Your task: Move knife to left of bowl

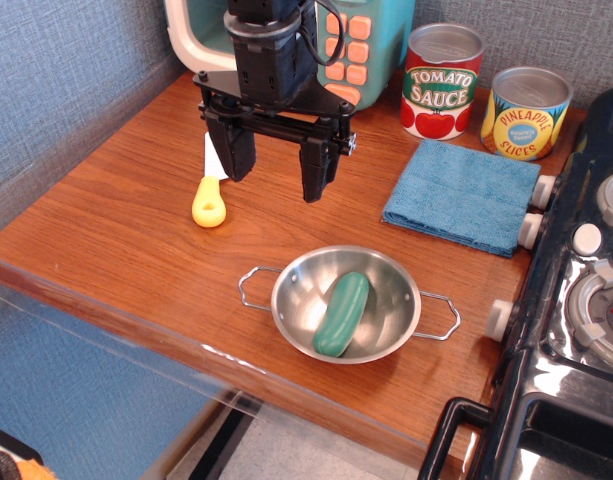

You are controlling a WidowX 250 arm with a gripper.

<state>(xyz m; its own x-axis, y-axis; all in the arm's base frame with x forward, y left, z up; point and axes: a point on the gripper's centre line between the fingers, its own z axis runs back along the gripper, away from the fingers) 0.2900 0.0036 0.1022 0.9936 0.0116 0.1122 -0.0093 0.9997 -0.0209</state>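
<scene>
Observation.image view, hand point(276, 170) spread apart, knife point(210, 196) beside it, bowl point(386, 283) near front edge.

red can point(442, 82): "TOMATO SAUCE" | yellow can point(524, 114): "PINEAPPLE SLICES"

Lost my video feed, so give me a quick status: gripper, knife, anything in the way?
Gripper open, empty, above the table. Knife flat on table, up-left of bowl. Green pickle toy in bowl. Nothing in the way.

The wooden table point(116, 230) carries the knife point(210, 195), the bowl point(386, 300), a folded blue cloth point(464, 195) — and 2 cans point(442, 80) at the back.
</scene>
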